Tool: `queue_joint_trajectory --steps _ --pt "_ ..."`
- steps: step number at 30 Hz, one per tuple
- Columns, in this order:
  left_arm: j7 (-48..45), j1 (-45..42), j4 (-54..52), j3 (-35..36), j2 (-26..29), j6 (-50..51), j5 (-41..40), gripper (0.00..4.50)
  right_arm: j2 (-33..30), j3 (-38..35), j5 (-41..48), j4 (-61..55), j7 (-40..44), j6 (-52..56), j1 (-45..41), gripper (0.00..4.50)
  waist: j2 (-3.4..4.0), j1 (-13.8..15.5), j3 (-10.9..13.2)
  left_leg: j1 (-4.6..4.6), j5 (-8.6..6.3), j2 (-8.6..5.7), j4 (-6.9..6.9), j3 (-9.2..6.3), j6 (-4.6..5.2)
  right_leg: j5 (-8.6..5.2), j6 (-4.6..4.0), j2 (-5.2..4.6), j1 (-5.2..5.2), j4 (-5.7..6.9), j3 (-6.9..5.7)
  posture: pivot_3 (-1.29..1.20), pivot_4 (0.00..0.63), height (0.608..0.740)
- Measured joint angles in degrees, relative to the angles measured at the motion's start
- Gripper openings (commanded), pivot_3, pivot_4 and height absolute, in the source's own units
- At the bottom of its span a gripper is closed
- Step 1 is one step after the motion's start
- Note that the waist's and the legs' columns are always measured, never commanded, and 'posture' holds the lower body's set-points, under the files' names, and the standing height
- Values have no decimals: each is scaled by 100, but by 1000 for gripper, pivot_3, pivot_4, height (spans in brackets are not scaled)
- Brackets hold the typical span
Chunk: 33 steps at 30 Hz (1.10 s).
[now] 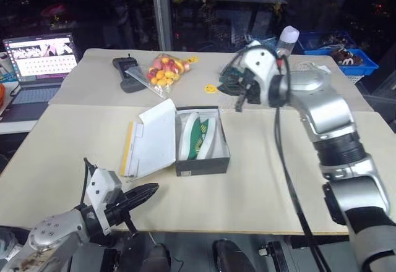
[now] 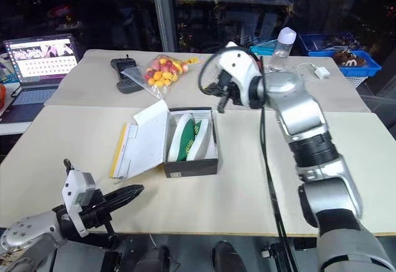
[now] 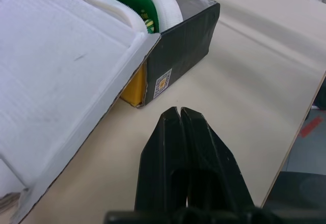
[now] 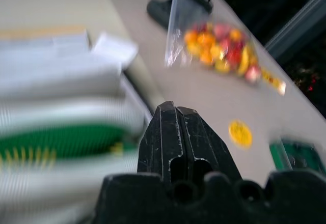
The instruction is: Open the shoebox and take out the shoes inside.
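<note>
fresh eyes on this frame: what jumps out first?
The open shoebox at mid-table, its lid folded out to the left and the green shoes lying inside on their sides. Next, the right gripper raised above the box's far right corner, fingers shut and empty. Behind the box lies a clear bag of colourful toy fruit, and the left gripper hangs shut at the table's near edge.

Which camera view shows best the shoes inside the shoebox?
The left eye view: both shoes lie side by side in the open shoebox, seen whole from above. The right eye view shows the same. The left wrist view shows only their ends over the box wall; the right wrist view blurs them.
</note>
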Motion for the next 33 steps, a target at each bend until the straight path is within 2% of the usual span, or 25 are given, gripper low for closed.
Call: queue_joint_trajectory --steps 2,6,11,13,17,22,27,33 --pt "9 -12 5 -3 1 0 1 0 -127 101 64 -199 450 -163 104 737 6 -38 4 1 0 0 1 5 0 1 2 0 0 0 4 0 150 712" --pt "3 -70 8 -48 2 -1 1 0 -354 466 -146 -481 1340 -1040 88 2129 6 -56 4 24 0 -1 10 3 0 1 6 -2 24 -1 1 0 150 712" --pt "2 -68 8 -158 0 -1 4 0 -325 1080 -945 -114 1761 -2749 86 3915 6 -70 4 33 0 -4 20 6 -1 -4 -2 -5 34 -2 4 0 150 712" --pt "11 -67 5 -177 -3 -2 5 0 -211 1297 -1410 212 1682 -3521 11 4478 6 -84 4 34 0 -4 19 7 -1 0 5 -5 34 -2 4 0 150 712" --pt "56 -57 1 -217 -21 -3 8 0 206 1538 -2031 938 1358 -4635 -337 4478 5 -135 3 36 0 -3 17 4 -1 3 4 -4 35 2 3 0 150 712" --pt "101 11 -7 -258 -46 -3 6 0 564 1627 -2360 1851 1204 -5187 -818 4478 6 -128 4 34 0 -5 19 3 -1 4 4 -6 38 2 3 0 150 712" --pt "169 46 -8 -255 -61 -3 5 0 624 1625 -2441 2321 1221 -5717 -1246 4478 6 -127 4 35 0 -4 17 2 -1 4 3 -6 40 1 1 0 150 712" --pt "226 43 -15 -255 -71 -3 -9 0 817 1965 -3167 3021 915 -6768 -1328 4478 6 -130 4 42 0 -5 17 2 -1 4 3 -5 45 2 2 0 150 712"
